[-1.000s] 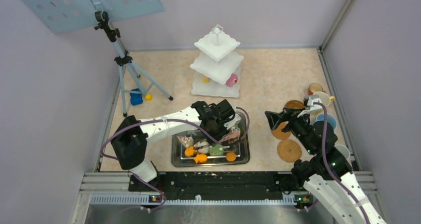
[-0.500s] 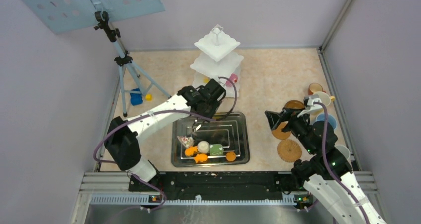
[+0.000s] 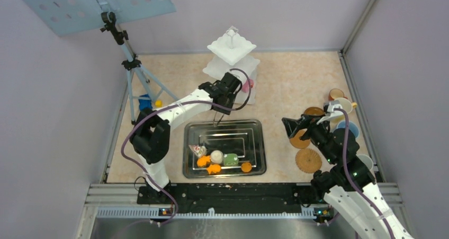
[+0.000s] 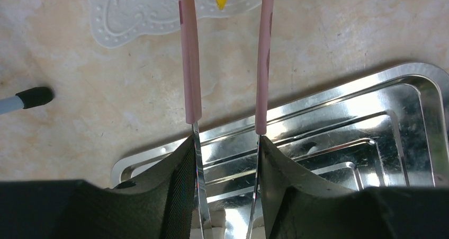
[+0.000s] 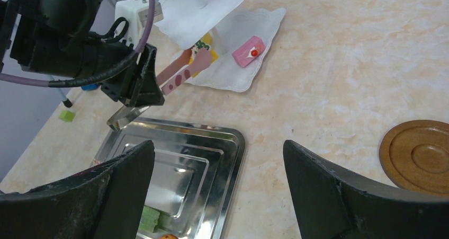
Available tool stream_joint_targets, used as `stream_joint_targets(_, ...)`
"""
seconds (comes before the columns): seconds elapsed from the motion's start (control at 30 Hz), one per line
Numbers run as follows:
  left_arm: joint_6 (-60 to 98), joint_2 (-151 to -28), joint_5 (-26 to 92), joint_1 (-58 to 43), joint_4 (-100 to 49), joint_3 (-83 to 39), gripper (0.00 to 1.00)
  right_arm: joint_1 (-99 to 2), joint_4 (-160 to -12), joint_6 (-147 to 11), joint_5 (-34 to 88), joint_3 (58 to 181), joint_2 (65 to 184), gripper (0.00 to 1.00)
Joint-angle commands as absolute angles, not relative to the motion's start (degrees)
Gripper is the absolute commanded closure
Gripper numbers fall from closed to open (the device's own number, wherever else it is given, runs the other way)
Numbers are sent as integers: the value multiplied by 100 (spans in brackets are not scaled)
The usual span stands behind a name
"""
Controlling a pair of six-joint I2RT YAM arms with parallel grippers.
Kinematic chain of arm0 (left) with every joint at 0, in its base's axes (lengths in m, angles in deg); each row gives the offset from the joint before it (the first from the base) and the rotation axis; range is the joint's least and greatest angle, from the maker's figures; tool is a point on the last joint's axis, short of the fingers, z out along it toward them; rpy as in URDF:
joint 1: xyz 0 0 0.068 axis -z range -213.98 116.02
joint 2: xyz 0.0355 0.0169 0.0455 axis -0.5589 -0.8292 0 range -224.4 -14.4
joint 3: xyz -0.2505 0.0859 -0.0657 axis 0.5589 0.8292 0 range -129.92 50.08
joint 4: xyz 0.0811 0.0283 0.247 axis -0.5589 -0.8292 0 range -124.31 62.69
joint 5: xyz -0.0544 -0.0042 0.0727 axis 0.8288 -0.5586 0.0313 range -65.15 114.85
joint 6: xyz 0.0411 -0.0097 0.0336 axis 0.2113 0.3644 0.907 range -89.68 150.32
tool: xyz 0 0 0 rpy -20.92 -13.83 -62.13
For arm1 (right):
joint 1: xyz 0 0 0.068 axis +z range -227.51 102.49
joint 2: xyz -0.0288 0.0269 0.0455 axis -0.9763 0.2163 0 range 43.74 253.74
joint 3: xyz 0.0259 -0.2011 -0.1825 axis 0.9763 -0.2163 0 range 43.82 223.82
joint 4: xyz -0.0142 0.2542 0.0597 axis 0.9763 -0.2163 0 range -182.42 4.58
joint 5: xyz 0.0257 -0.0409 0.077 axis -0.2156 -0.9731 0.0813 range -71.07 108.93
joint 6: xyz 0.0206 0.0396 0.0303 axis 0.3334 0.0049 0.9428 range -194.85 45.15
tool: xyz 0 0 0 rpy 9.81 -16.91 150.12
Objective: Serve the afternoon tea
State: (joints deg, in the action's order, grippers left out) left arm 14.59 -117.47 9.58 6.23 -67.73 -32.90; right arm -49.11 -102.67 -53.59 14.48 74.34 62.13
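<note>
one white three-tier stand (image 3: 231, 47) holding two small toy pastries (image 5: 248, 51), rectangular steel tray (image 3: 254, 123) holding six more, four mugs (image 3: 347, 127), three round brown coasters (image 3: 308, 160), left pincer (image 4: 226, 143) clamped on pink tongs (image 4: 189, 64), right pincer (image 5: 217, 143) spread wide, empty

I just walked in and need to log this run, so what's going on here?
The left claw is shut on the pink tongs, reaching from above the steel tray toward the bottom tier of the white stand, where a pink slice already lies. A small pastry seems pinched at the tips. More pastries wait in the tray. The right claw hangs open near the coasters and mugs, holding nothing.
</note>
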Motion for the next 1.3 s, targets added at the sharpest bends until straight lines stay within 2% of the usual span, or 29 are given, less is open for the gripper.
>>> stream_joint_targets(0.0,1318,-11811,670,634,-6190,-3492,61,-4864,-10131,-5345,1437,7555,6230,10)
stream_joint_targets(0.33,1325,-12265,682,548,-5838,-3509,56,-4863,-10140,-5363,1472,7617,6230,10)
stream_joint_targets(0.43,1343,-12286,677,531,-5919,-3571,52,-4867,-10194,-5380,1454,7650,6216,10)
stream_joint_targets(0.57,1333,-12165,775,531,-5969,-3501,41,-4868,-10196,-5370,1443,7622,6190,10)
stream_joint_targets(0.8,1301,-11795,856,531,-6093,-3278,36,-4865,-10132,-5352,1489,7573,6200,10)
stream_joint_targets(1.0,1111,-11249,982,531,-6543,-3089,36,-4863,-10129,-5310,1515,7555,6195,10)
stream_joint_targets(1.27,507,-9747,1096,531,-7565,-2107,40,-4860,-10007,-5314,1554,7464,6227,10)
